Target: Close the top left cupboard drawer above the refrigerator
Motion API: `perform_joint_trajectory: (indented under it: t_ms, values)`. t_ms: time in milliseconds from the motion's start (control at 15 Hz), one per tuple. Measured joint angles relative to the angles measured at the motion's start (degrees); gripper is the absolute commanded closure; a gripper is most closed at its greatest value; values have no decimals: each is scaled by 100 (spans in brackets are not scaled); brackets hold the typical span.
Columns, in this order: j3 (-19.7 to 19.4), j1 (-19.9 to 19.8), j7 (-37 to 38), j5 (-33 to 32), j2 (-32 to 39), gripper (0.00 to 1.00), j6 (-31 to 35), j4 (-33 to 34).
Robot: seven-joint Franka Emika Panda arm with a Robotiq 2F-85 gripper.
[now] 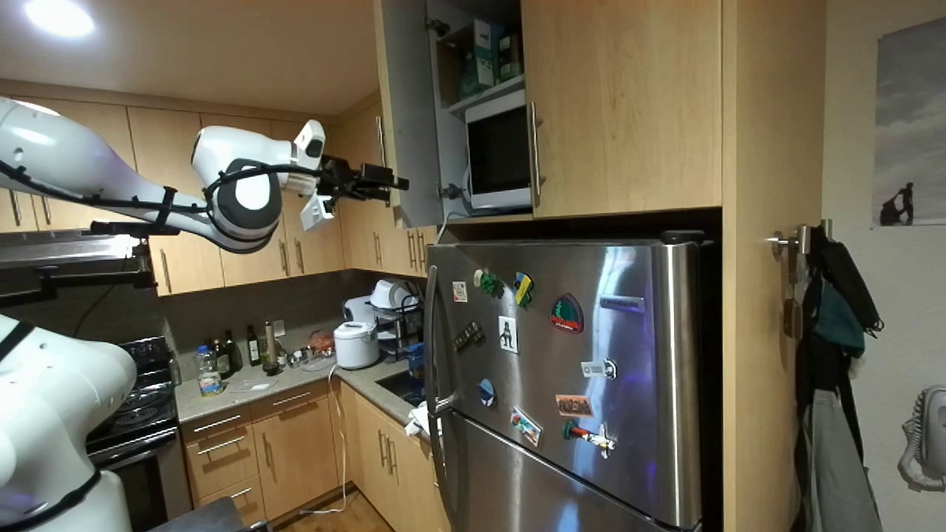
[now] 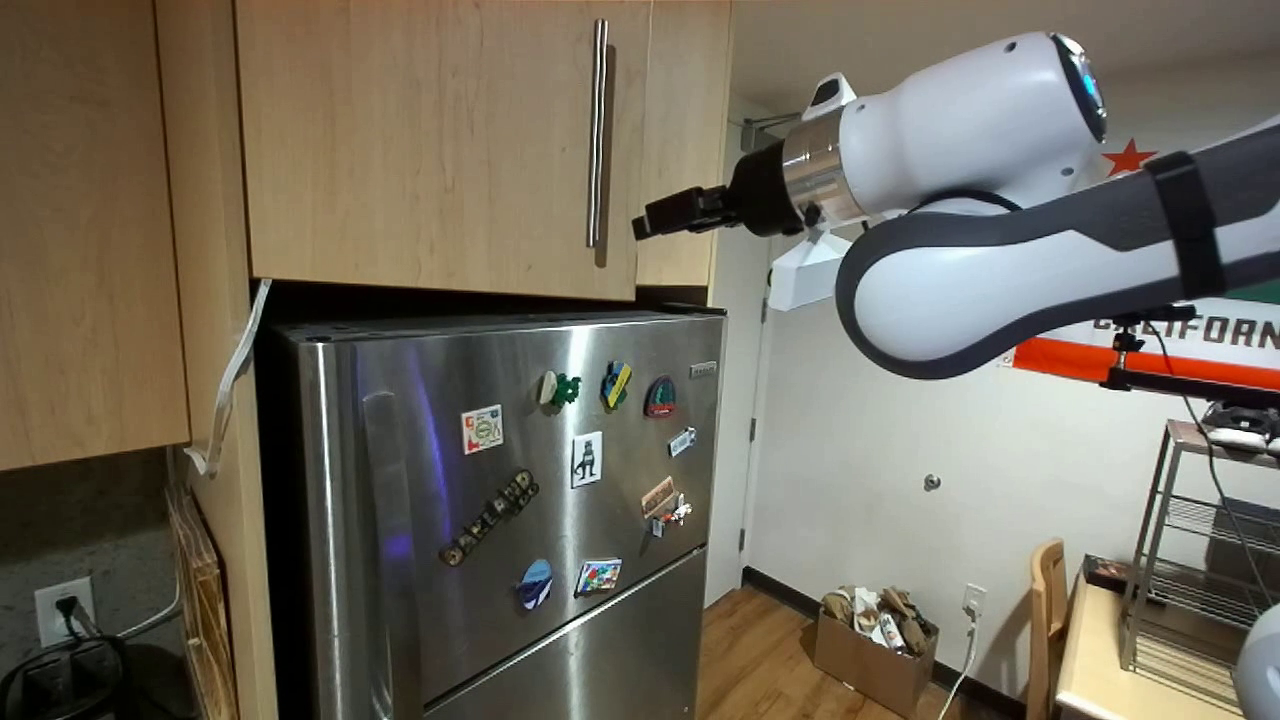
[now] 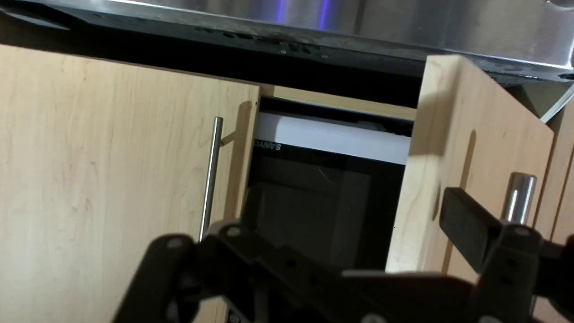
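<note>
Right up at the top left cupboard door [image 1: 415, 111], and it's standing open, over the stainless-steel refrigerator [image 1: 543, 369]. My gripper [image 3: 352, 204] is spread: the wrist view has its finger pads [image 3: 468, 224] well apart, the door's free edge showing between them. Am I touching wood? I can't tell.

That wrist view runs upside down, refrigerator along the top, and it's where I read the maker's lettering on the Sanyo microwave [image 3: 323, 193] inside the cupboard.

In an exterior view, there's the door's pale grey back, and above the microwave a shelf [image 1: 488, 93] with a carton [image 1: 484, 59] on it. The wider door [image 1: 628, 111] alongside sits shut.

And in an exterior view it's all wood front, the slim bar handle [image 2: 597, 130] near my fingertips, that face screening the cupboard's inside. Behind me there, a flag [image 2: 1245, 335] lettered CALIFORN hangs on the wall, and a packed cardboard box [image 2: 870, 665] sits on the floor.
</note>
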Motion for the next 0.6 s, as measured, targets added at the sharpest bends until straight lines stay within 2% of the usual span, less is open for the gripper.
perform_joint_trajectory:
  t_ms: [600]
  values:
    - [-40,46,0,0,22,0,0,0]
